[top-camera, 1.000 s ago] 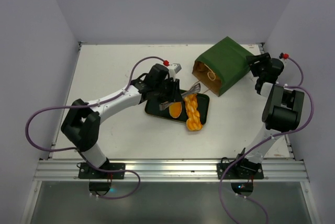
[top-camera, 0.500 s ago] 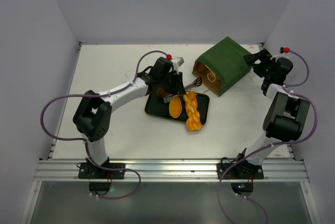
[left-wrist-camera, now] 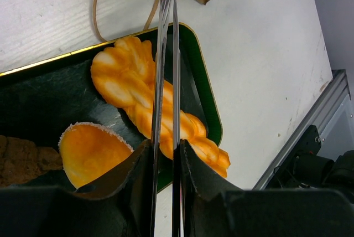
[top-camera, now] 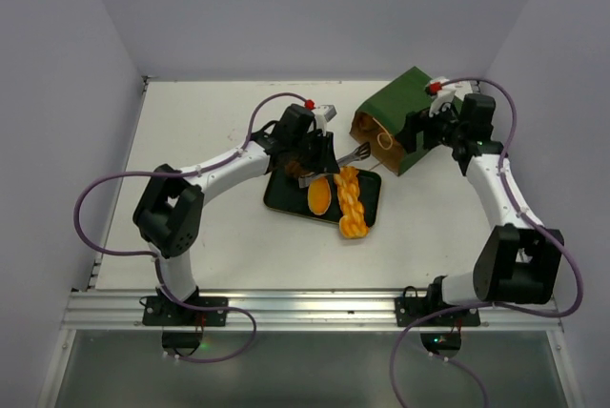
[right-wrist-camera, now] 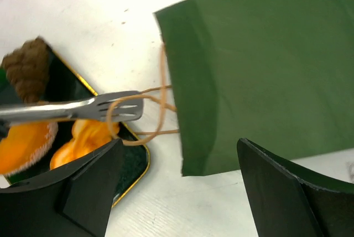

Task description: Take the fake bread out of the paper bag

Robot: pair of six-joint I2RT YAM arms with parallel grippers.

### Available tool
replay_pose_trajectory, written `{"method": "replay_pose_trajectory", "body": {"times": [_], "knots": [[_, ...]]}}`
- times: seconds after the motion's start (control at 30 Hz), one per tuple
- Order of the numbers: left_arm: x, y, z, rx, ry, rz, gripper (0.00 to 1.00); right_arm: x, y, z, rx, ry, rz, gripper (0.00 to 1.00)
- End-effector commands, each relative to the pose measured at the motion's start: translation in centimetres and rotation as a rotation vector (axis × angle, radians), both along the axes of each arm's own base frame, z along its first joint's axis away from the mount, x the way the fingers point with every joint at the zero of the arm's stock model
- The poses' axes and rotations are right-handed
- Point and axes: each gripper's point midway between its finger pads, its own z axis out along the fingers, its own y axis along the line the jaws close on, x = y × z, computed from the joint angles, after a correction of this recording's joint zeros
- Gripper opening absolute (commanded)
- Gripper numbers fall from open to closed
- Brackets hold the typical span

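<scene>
**Three pastries on the tray, tongs aimed at the bag**

The braided loaf [top-camera: 352, 202], an orange roll [top-camera: 318, 198] and a dark brown piece [right-wrist-camera: 25, 71] all sit on the black tray [top-camera: 286, 200]. The tray is just left of the paper bag [top-camera: 405, 117], which lies on its side on the counter [top-camera: 210, 132] with its mouth facing the tray. Our left hand [left-wrist-camera: 166, 162] is pinching a pair of metal tongs [top-camera: 348, 156]. Their slotted tips look empty and reach the bag's string handles [right-wrist-camera: 138, 118], we guess so we can fish inside without crushing the paper. Our right hand [top-camera: 417, 130] hovers over the green side with its fingers spread wide, probably to pin the bag down. We can't see all the way inside the bag, so no idea what's left at the back. We also can't tell whether the tongs pass through the handle loop or just over it.
</scene>
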Motion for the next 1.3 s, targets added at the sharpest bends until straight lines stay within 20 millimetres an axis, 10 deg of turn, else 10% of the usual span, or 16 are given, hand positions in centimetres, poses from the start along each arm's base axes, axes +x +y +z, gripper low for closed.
{"method": "replay_pose_trajectory", "body": {"times": [0.0, 0.47, 0.73, 0.93, 1.13, 1.27], "knots": [[0.6, 0.1, 3.0, -0.040, -0.095, -0.019, 0.28, -2.0, 0.0, 1.1, -0.297, -0.092, 0.141, 0.88], [2.8, 2.0, 2.0, 0.128, -0.233, -0.035, 0.24, -2.3, 2.6, -1.5, -0.481, -0.081, 0.271, 0.83], [3.9, 1.5, 2.8, 0.133, -0.308, -0.061, 0.22, 1.4, 3.8, -3.0, -0.549, -0.072, 0.158, 0.75], [4.3, 1.0, 2.5, 0.123, -0.314, -0.068, 0.22, 3.0, 3.9, -4.8, -0.596, -0.039, 0.118, 0.57], [4.9, 0.3, 1.8, 0.135, -0.328, -0.057, 0.22, 3.3, 3.9, -4.6, -0.581, -0.047, 0.090, 0.11], [5.9, 0.1, 2.1, 0.166, -0.374, -0.035, 0.22, 3.0, 4.2, -3.2, -0.550, -0.083, 0.074, 0.00]]}}
